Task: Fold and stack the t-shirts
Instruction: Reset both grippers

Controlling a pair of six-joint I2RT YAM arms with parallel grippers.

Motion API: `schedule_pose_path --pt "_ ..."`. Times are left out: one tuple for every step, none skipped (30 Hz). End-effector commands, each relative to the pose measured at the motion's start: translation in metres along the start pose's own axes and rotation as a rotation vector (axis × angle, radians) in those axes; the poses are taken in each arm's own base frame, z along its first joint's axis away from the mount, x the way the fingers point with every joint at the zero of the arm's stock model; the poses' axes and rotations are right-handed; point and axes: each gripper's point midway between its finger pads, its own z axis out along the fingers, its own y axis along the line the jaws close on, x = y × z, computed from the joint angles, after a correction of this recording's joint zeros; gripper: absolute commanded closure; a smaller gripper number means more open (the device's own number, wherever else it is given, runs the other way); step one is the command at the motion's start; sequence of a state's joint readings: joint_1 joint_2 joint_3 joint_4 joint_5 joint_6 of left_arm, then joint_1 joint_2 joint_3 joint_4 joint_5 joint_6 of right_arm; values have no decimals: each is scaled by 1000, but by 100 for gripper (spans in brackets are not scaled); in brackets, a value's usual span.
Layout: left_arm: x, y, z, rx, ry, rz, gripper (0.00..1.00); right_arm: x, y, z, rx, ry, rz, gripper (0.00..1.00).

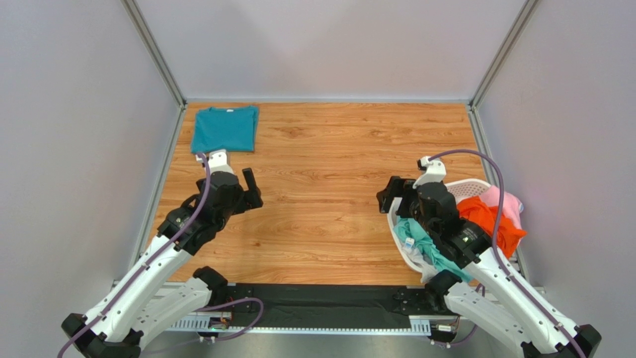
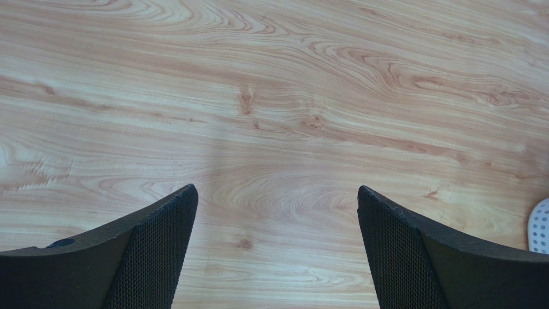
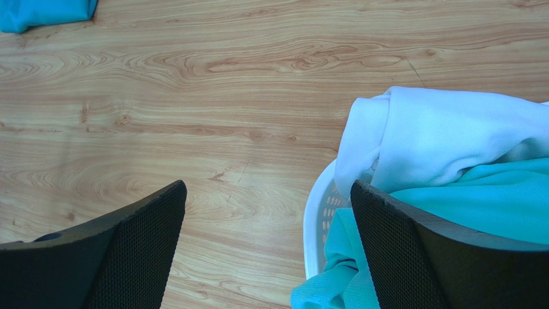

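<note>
Both left gripper (image 2: 277, 193) and right gripper (image 3: 267, 187) gape empty above the wood-grain table (image 1: 336, 149) between grey walls (image 1: 75, 112).

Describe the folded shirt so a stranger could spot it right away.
On the wooden table, look to the far left corner. The teal-blue t-shirt lies there flat and folded, alone; the other shirts are crumpled in the white basket on the right.

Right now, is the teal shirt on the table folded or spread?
Folded: the teal shirt lies flat as a compact rectangle, no sleeves sticking out.
</note>
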State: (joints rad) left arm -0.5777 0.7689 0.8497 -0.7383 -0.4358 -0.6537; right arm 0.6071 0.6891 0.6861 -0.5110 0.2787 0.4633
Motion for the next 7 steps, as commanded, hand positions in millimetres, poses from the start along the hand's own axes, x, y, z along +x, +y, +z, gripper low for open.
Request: schedule_pose_path --pt "-7 4 0 -31 -26 -19 0 -15 0 -1 14 -60 24 0" --pt "-5 6 2 -41 -25 -17 0 -15 -1 0 19 -60 19 0" --pt "-5 8 3 -57 -27 -15 0 -14 -2 1 23 -57 17 0" --pt "-5 8 3 -59 -27 -14 0 -14 -3 1 29 -56 16 0" --pt "-4 9 4 -62 -25 -13 0 -13 -4 2 34 -55 15 0" --pt "-4 9 4 -65 -23 -11 0 -14 -5 2 38 -58 15 0" --pt "-5 9 4 -65 -29 -14 0 -15 -6 1 45 -65 16 0"
